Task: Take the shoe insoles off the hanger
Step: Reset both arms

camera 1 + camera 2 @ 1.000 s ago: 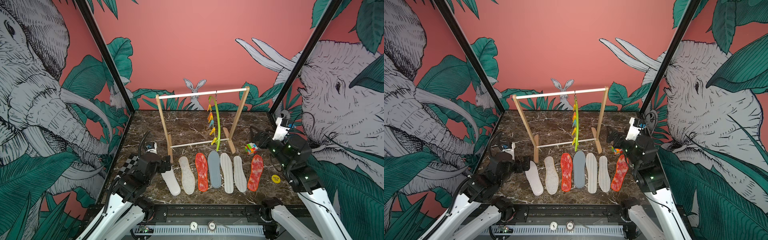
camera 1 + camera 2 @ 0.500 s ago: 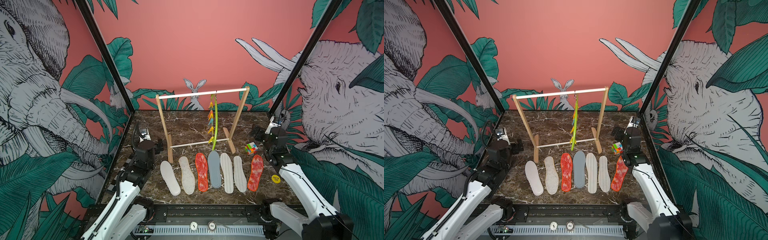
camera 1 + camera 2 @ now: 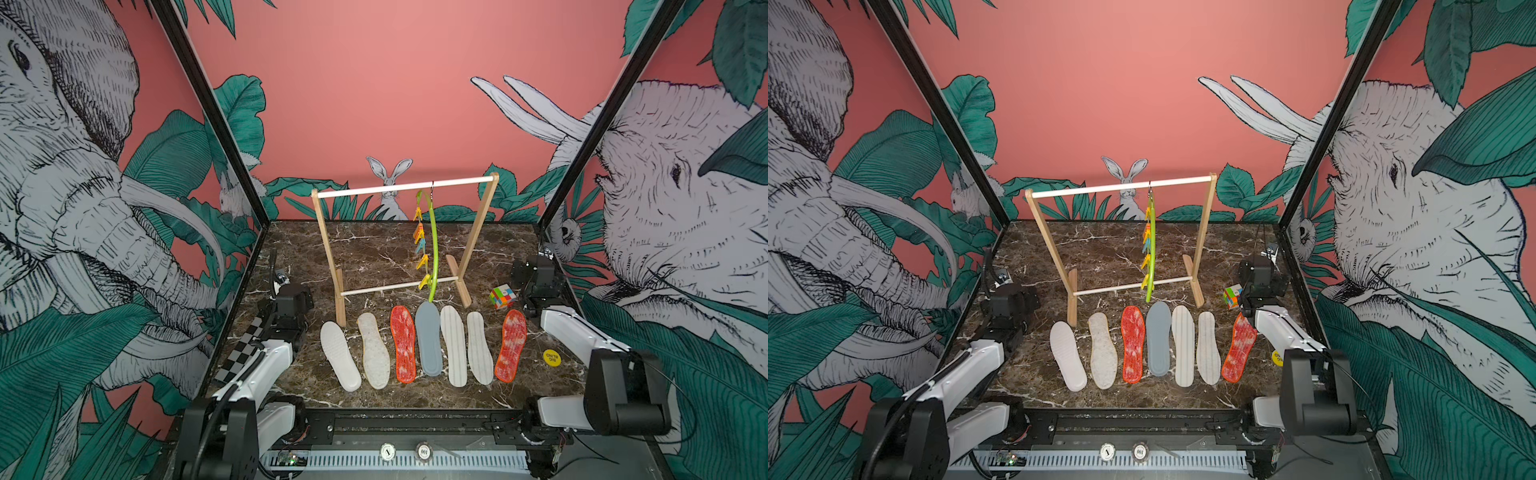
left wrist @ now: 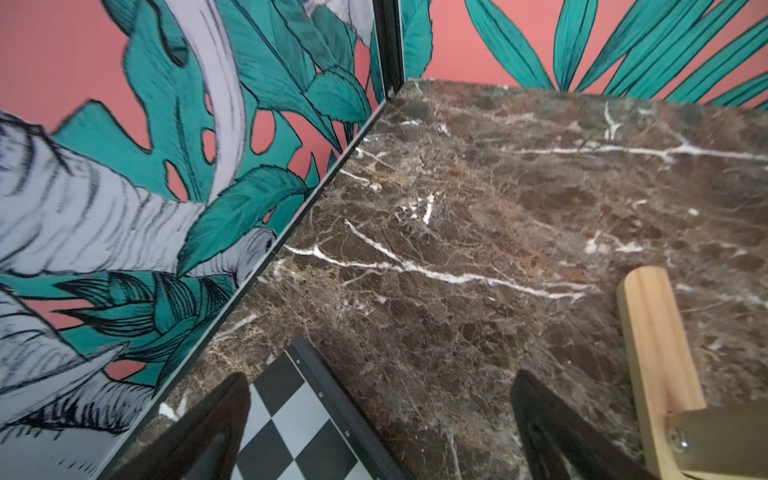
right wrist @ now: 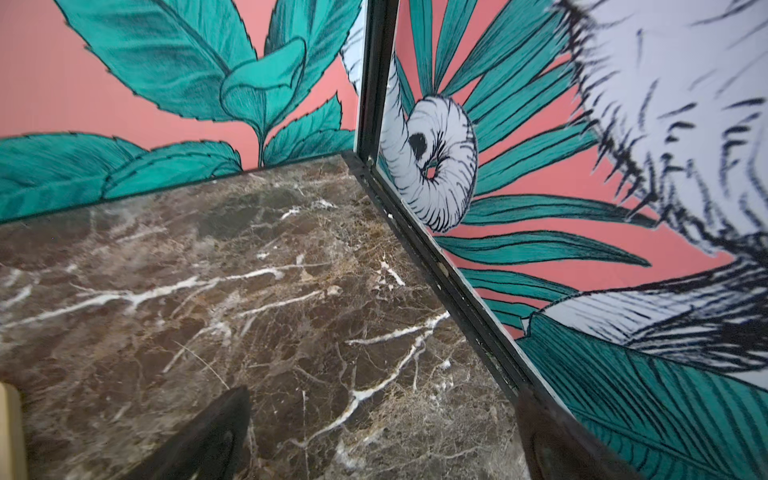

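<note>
- Our arms have pulled back to 9 and 3 o'clock; left fingers (image 4: 195, 432) and right fingers (image 5: 208, 432) are spread, empty.
- All shoe insoles (image 3: 428, 340) line the tabletop (image 3: 374, 249); the hanger (image 3: 435, 249) is bare but for its clothespins, so the task looks done.

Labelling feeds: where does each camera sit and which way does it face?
Top views: high above the arms' bases, facing forward and down at the table, rack, hanger and insoles; both arms show.
Left wrist: on the left arm, low, facing the far left corner; open left jaws show.
Right wrist: on the right arm, facing the far right corner; open right jaws show.
Shared: the chequered board, in left wrist and top views.
</note>
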